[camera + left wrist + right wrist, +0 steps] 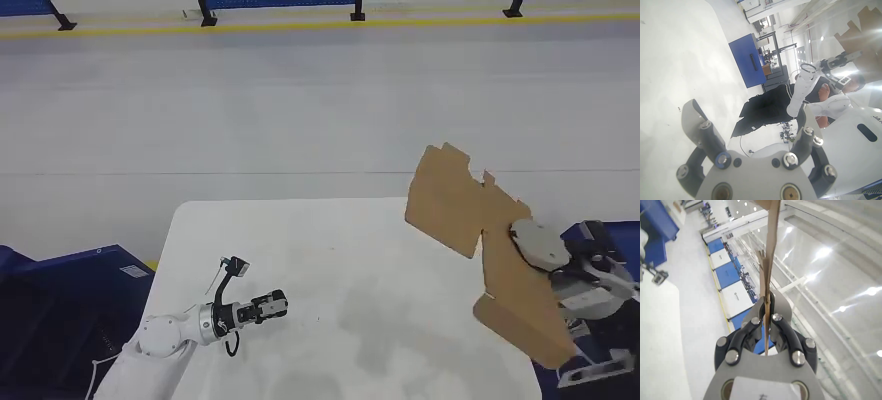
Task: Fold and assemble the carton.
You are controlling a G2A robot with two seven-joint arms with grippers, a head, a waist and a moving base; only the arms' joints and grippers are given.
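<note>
Left gripper, fingers spread and empty, is being held low over the table, well apart from the carton. Flat carton is being pinched by its thin edge in the clenched right gripper, aloft by the table's right edge; slipping or buckling is being risked, likely from that single narrow grip. Right arm is being held raised.

A white table with rounded corners stands on a pale grey floor. Its top is smooth and matte, with faint grey smudges near the middle. A few tiny dark specks lie scattered directly on its surface, well apart from one another.
</note>
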